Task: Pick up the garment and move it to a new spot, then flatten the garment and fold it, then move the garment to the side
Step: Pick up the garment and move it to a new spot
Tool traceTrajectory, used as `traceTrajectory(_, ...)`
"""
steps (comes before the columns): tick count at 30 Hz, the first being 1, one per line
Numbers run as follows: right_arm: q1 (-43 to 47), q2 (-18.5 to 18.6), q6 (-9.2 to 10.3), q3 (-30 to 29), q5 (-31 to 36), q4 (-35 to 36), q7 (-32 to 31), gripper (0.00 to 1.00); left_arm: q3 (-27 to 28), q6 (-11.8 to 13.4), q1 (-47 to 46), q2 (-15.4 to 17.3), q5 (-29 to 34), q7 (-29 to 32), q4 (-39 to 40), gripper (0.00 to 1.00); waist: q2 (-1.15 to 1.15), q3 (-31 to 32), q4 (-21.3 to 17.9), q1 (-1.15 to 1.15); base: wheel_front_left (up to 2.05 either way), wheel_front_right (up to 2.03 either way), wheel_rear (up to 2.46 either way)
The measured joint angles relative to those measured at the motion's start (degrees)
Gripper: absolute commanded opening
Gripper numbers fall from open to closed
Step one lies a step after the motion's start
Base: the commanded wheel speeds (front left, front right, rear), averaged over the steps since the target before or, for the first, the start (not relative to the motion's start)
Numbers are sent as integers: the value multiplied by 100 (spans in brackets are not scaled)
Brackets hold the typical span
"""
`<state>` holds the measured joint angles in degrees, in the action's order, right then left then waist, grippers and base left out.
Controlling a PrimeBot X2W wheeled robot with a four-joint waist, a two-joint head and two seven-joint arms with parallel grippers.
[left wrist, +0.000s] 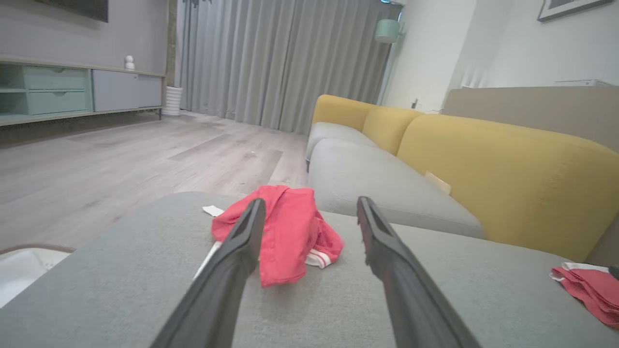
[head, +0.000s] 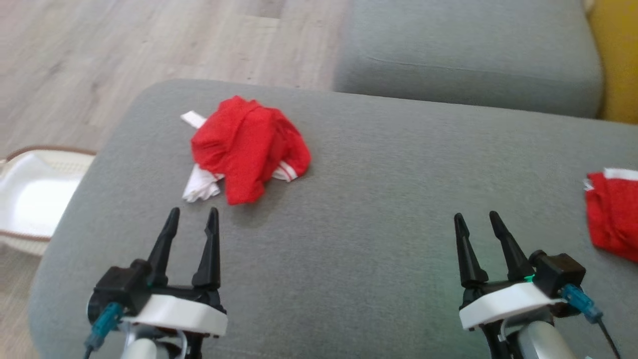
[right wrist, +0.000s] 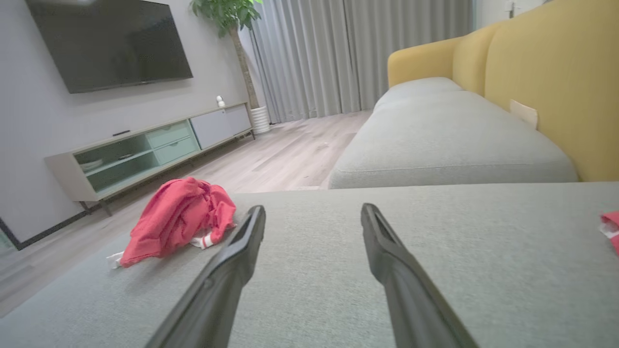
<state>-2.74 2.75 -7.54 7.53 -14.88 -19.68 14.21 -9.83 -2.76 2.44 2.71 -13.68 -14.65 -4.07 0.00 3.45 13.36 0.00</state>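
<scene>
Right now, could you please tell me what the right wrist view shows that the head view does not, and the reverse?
The right wrist view adds the room beyond: a wall-mounted television, a potted plant, grey curtains and a low media cabinet. The head view adds a white basket on the floor at the left and the open left hand. Shared: the crumpled red garment, the grey sofa seat under it, a second red garment at the right edge, the yellow backrest and the open right hand.

The red garment (head: 247, 145) (white trim peeking out underneath) lies crumpled in a loose heap near the far left corner of the grey seat cushion (head: 379, 209).
</scene>
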Motion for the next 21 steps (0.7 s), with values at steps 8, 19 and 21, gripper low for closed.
traceTrajectory(8, -1, -1, 0, 157, -127, -31, 0, 100, 215, -4, 1, 0, 103, 0, 0, 100, 0, 0, 504, 0, 0, 0, 0)
traceTrajectory(19, -1, -2, 0, 240, -229, -57, 0, 100, 347, -34, 3, 2, 149, 0, 3, 100, 0, -27, 857, 0, 0, 0, 0)
traceTrajectory(21, -1, -2, 0, 259, -229, -57, 0, 100, 369, -34, 4, 2, 149, 0, 7, 100, 0, -43, 859, 0, 0, 0, 0)
